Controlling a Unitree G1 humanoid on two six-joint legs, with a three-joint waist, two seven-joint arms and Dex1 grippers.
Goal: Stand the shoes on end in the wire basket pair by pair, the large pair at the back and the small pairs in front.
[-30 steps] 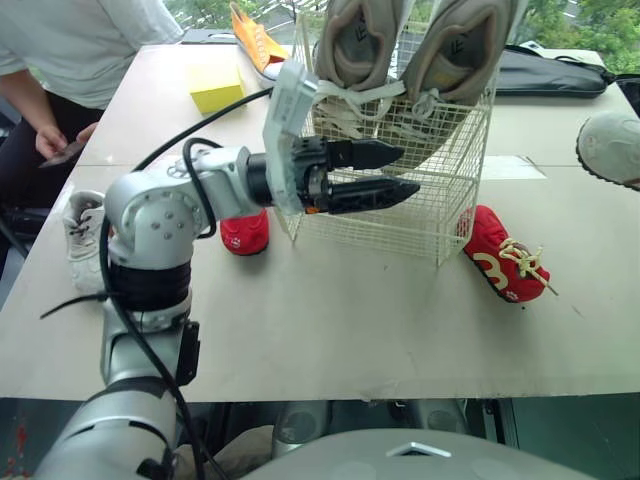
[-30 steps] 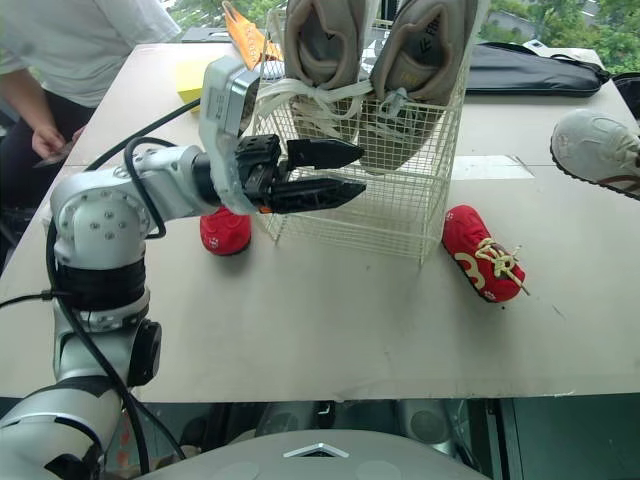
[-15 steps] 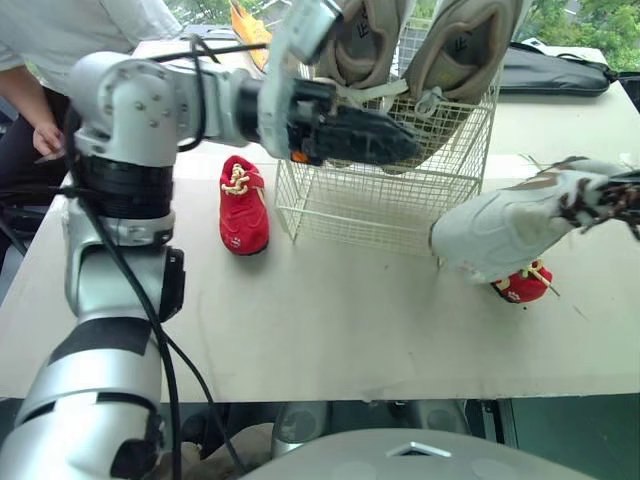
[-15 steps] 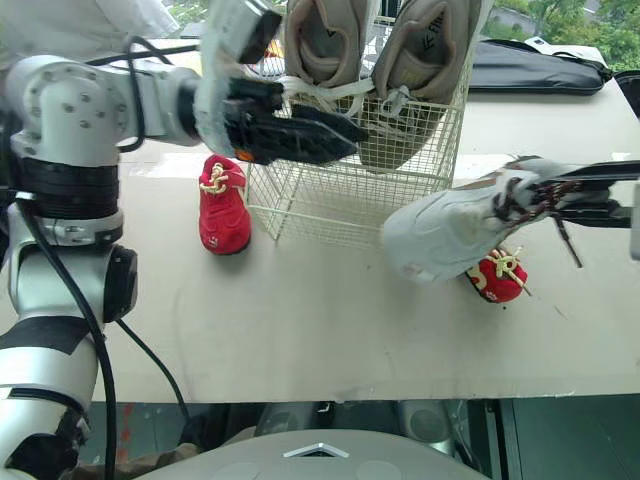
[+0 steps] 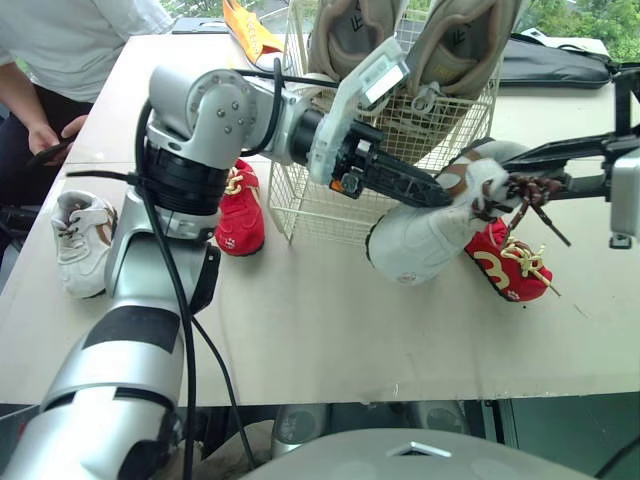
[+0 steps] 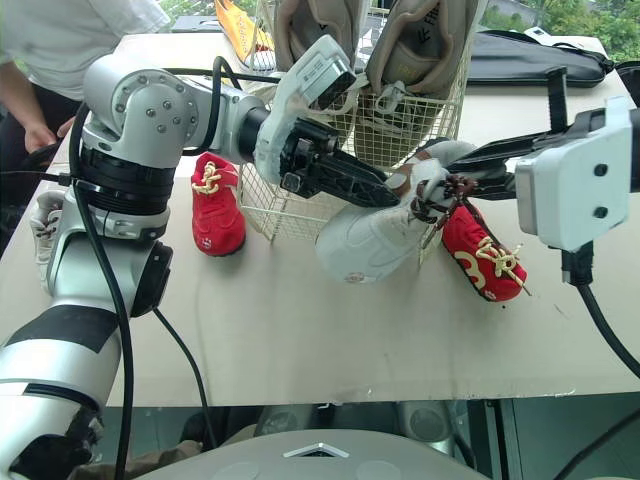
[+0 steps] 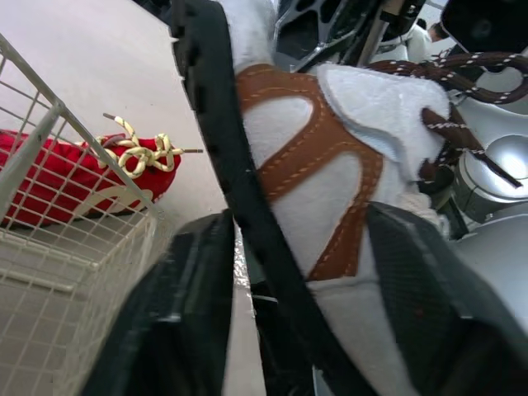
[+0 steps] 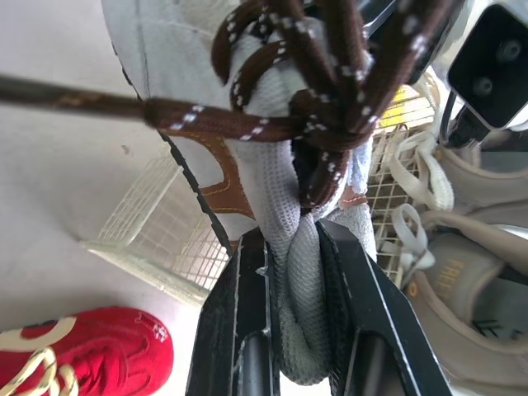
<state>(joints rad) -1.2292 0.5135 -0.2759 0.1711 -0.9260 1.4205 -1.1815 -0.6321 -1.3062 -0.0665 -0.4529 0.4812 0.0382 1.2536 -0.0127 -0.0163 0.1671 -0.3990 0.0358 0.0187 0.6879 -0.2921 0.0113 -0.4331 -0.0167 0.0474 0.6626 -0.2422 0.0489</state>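
Observation:
A white shoe with brown trim and brown laces [image 5: 420,235] hangs tilted in the air just in front of the wire basket [image 5: 310,205]. My right gripper [image 8: 289,239] is shut on its tongue from the right. My left gripper [image 5: 440,195] reaches in from the left, and its fingers [image 7: 190,313] are closing around the sole and the upper at the middle of the shoe. Two large beige shoes [image 5: 345,35] stand on end at the back of the basket. One small red shoe [image 5: 240,205] lies left of the basket. Another red shoe [image 5: 510,262] lies to its right, under the held shoe.
A second white shoe [image 5: 82,240] lies near the table's left edge. An orange shoe [image 5: 250,30] lies at the back of the table, and a black bag [image 5: 555,70] at the back right. A person [image 5: 60,50] stands at the far left corner.
My right gripper carried the white shoe in from the right to the basket's front. My left gripper swung over to the shoe, and its wide-open fingers began to close around the middle of the shoe.

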